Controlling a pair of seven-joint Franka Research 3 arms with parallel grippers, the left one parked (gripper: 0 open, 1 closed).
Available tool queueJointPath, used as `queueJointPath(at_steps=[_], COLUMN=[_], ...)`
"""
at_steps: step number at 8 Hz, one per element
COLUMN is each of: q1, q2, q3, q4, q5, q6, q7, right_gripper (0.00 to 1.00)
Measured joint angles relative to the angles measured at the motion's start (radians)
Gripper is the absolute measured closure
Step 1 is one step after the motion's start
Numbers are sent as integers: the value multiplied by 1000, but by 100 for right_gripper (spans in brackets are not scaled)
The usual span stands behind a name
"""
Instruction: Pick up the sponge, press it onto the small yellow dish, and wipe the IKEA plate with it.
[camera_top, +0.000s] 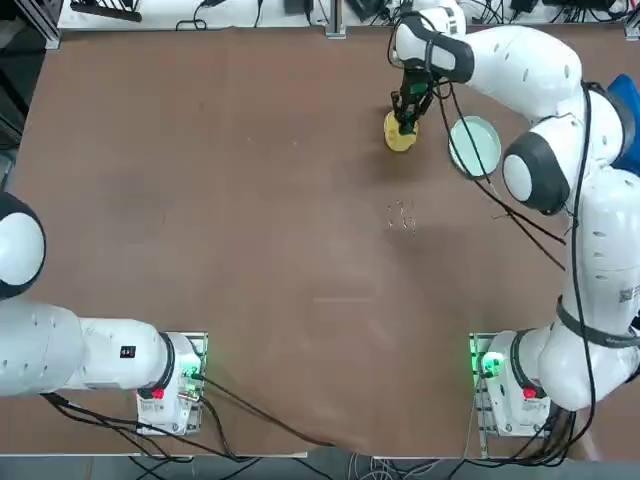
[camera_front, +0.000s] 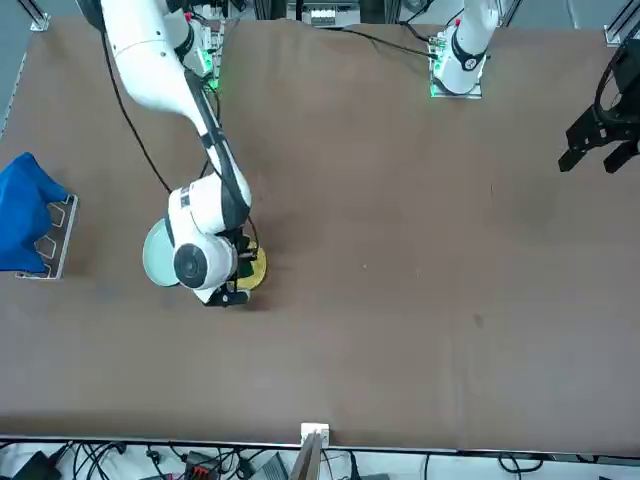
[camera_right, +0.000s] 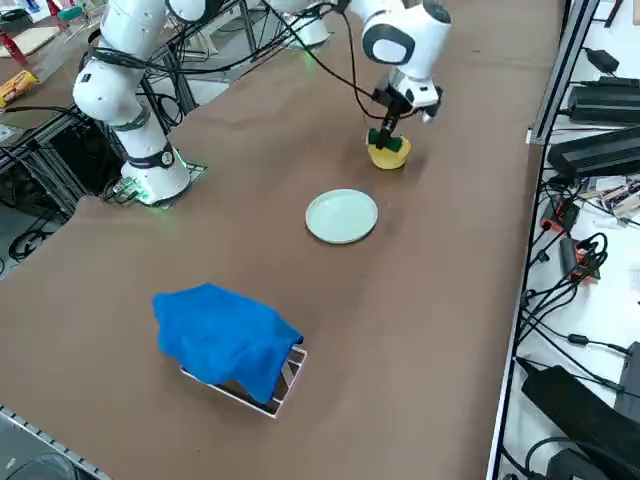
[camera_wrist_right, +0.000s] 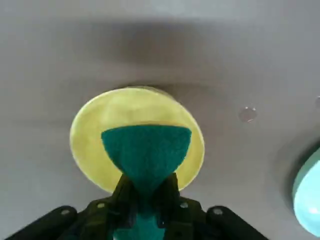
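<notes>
My right gripper is shut on the sponge, pinching its green block in the middle so its end flares out. The sponge hangs directly over the small yellow dish; I cannot tell whether it touches the dish. From above, the gripper and sponge cover part of the yellow dish at the far side of the table. The mint IKEA plate lies just to the right of the dish, apart from it. From the side, the sponge sits on top of the dish, with the plate nearer.
A blue cloth is draped over a small metal stand at the table's right edge. Cables trail from the right arm over the plate area. Brown tabletop spreads to the left and toward the bases.
</notes>
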Motion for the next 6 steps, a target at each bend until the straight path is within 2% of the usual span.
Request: queueJointPath(at_steps=[6], q1=[-6], q2=[31], q3=[10], q4=[3], q5=[4], q6=[0], q7=[-9], right_gripper=[79])
